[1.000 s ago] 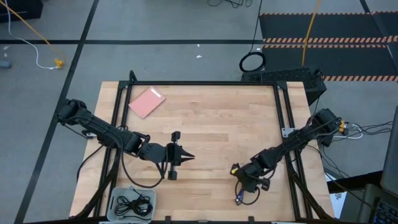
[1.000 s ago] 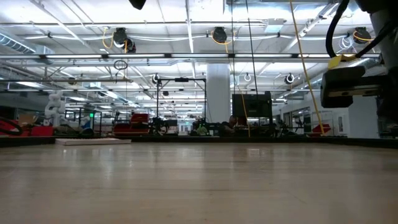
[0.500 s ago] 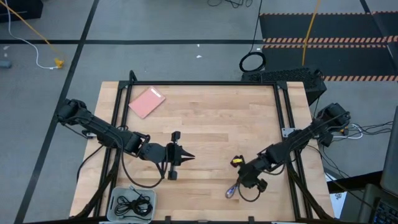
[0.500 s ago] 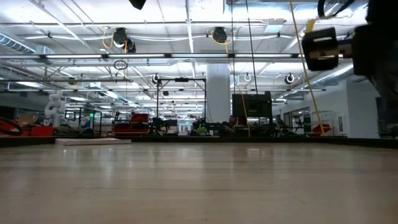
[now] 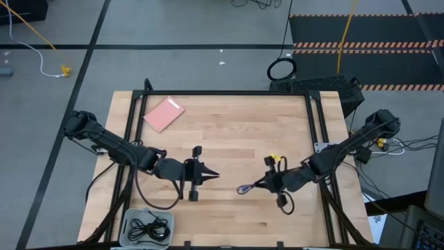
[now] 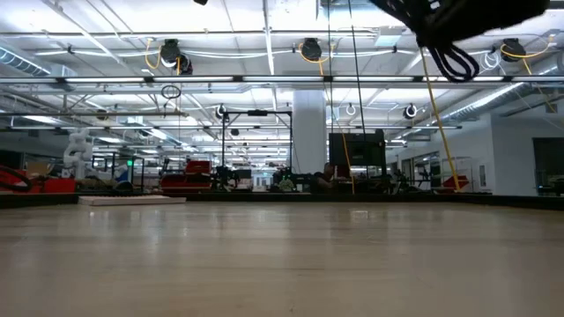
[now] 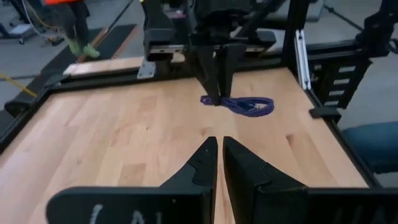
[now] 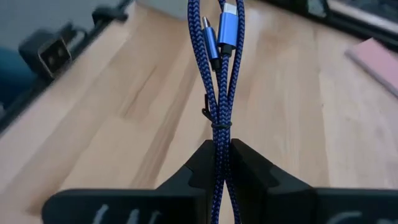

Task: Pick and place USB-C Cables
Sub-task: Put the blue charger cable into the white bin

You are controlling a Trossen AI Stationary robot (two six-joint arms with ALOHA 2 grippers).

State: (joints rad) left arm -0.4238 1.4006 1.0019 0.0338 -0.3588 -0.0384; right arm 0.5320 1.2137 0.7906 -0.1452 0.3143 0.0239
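The purple-blue USB-C cable [image 5: 244, 188], bundled into a narrow loop, is at my right gripper [image 5: 258, 185], right of the table's middle. In the right wrist view the cable [image 8: 217, 74] runs out past the fingers, its metal plugs [image 8: 229, 25] at the far end. The right gripper is shut on it. The two black cables [image 5: 147, 227] lie coiled in a pale tray [image 5: 132, 214] at the near left corner. My left gripper [image 5: 210, 174] is shut and holds nothing; it is near the table's middle, pointing at the right one. The left wrist view shows the cable [image 7: 242, 106] beyond it. My right gripper pinches the cable bundle [image 8: 219, 134] between its two fingers, several strands together, beside a small dark tie. The fingers come slanting down from the table's right and lie along the bundle. The loop [image 7: 249, 107] sticks out past the fingertips, lifted clear of the table.
A pink flat card [image 5: 164, 114] lies at the far left corner. Black frame rails [image 5: 316, 125] run along the table's left, far and right edges. Bare wood lies between the grippers and toward the far edge. In the low view the right arm [image 6: 458, 22] crosses the top right.
My right gripper has carried the purple-blue cable from near the table's near edge toward the far edge and the left. It has swung round from pointing toward the near edge to pointing left. The cable has gone with it. The left arm has kept still.
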